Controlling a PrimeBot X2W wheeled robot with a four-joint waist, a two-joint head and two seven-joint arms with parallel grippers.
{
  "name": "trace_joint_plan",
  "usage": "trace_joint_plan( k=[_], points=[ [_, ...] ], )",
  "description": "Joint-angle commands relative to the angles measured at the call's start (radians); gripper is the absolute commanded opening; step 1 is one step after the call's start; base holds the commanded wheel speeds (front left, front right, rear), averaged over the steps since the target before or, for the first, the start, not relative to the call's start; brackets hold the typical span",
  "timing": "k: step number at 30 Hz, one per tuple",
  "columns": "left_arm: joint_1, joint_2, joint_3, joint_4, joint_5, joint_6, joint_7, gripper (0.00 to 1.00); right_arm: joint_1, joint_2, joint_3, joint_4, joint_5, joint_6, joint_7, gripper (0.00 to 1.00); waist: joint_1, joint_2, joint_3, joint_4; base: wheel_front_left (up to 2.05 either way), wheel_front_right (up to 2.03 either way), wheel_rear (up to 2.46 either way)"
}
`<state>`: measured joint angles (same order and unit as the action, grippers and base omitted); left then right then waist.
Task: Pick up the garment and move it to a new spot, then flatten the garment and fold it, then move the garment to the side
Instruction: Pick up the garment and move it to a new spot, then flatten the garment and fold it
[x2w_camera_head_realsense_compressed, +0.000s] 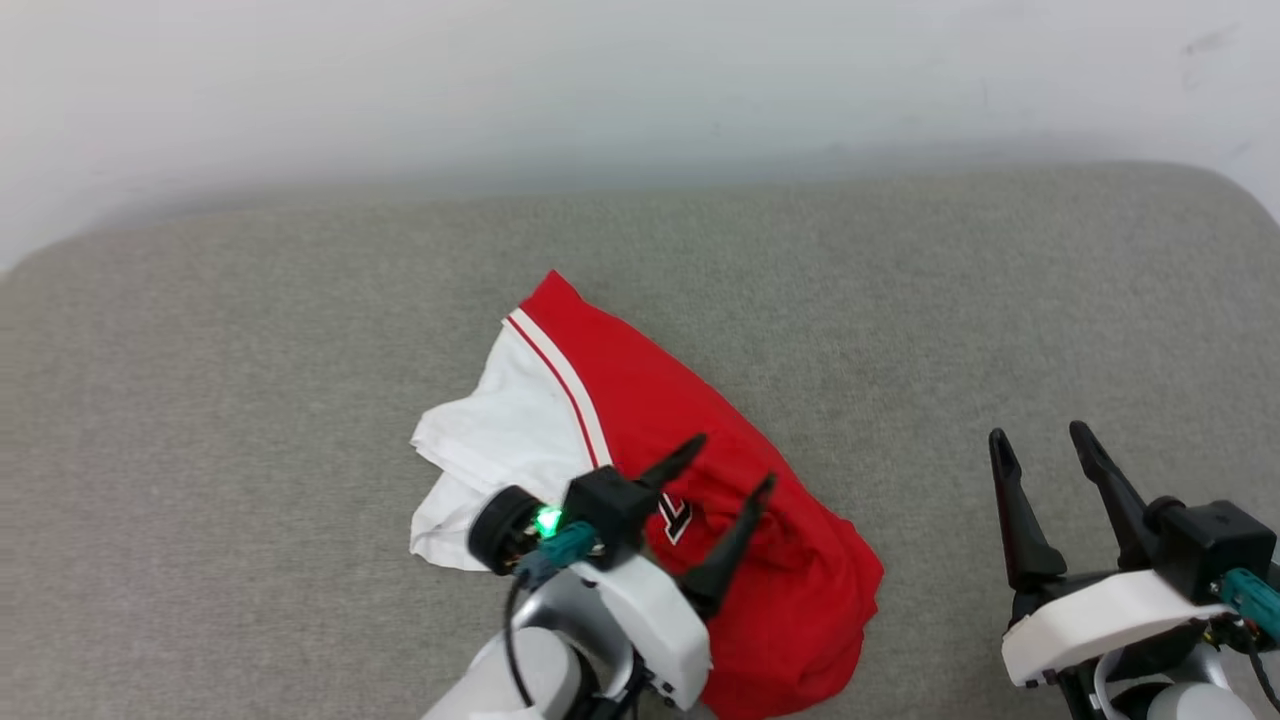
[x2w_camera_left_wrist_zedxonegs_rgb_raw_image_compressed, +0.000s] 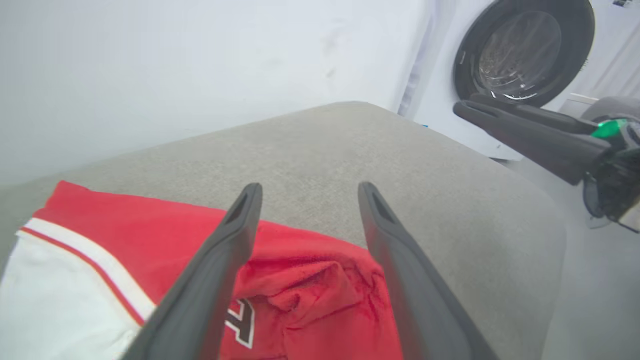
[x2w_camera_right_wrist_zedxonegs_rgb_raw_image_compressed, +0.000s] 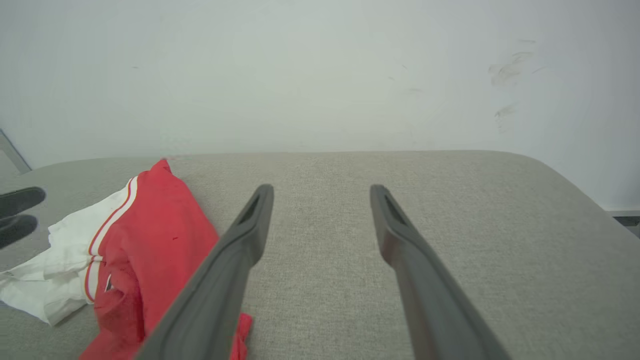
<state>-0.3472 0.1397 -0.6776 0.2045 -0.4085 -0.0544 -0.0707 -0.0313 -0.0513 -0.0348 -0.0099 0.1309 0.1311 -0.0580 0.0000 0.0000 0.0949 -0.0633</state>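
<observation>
The garment (x2w_camera_head_realsense_compressed: 640, 400) is a red jersey with a white sleeve and red-striped trim, lying crumpled on the grey cushioned surface (x2w_camera_head_realsense_compressed: 300, 300). Part of a black letter shows on it. My left gripper (x2w_camera_head_realsense_compressed: 735, 465) hovers well above its red middle, fingers spread and nothing between them. In the left wrist view the garment (x2w_camera_left_wrist_zedxonegs_rgb_raw_image_compressed: 310, 290) bunches up below the open left gripper (x2w_camera_left_wrist_zedxonegs_rgb_raw_image_compressed: 307, 192). My right gripper (x2w_camera_head_realsense_compressed: 1040, 445) stands open over bare cushion well to the right of the garment. The right wrist view shows the garment (x2w_camera_right_wrist_zedxonegs_rgb_raw_image_compressed: 150, 235) to the left of the open right gripper (x2w_camera_right_wrist_zedxonegs_rgb_raw_image_compressed: 320, 192).
A pale wall (x2w_camera_head_realsense_compressed: 640, 90) runs behind the cushion. A front-loading washing machine (x2w_camera_left_wrist_zedxonegs_rgb_raw_image_compressed: 520, 50) stands beyond the cushion's far corner in the left wrist view. The cushion's rounded edge (x2w_camera_head_realsense_compressed: 1230, 195) falls away at the right. Bare cushion lies all around the garment.
</observation>
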Motion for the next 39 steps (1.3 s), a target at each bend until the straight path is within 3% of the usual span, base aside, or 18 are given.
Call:
trace_joint_plan(
  k=[1,12,19,28,39],
  points=[
    [0.016,0.005,0.006,-0.003,0.001,0.007,-0.009,1.00,0.010,0.001,-0.002,-0.008,-0.007,-0.001,0.004,1.00,0.0000,0.0000,-0.032,0.025,0.00,0.00,0.00],
    [0.105,0.079,0.200,0.014,-0.040,0.162,-0.147,1.00,0.076,0.002,-0.002,-0.043,0.003,-0.001,0.053,1.00,0.0000,0.0000,-0.107,0.070,0.00,0.00,0.00],
    [0.177,0.158,0.297,0.020,-0.052,0.223,-0.173,1.00,0.101,0.001,0.000,-0.062,0.007,-0.001,0.065,1.00,0.0000,0.0000,-0.125,0.073,0.00,0.00,0.00],
    [0.240,0.209,0.328,-0.022,-0.072,0.228,-0.164,1.00,0.124,0.001,-0.011,-0.079,0.008,-0.001,0.074,1.00,0.0000,0.0000,-0.138,0.067,0.00,0.00,0.00],
    [0.215,0.205,0.315,-0.036,-0.084,0.222,-0.144,1.00,0.117,0.001,-0.036,-0.056,0.061,-0.001,0.102,1.00,0.0000,0.0000,-0.134,0.090,0.00,0.00,0.00]
  ],
)
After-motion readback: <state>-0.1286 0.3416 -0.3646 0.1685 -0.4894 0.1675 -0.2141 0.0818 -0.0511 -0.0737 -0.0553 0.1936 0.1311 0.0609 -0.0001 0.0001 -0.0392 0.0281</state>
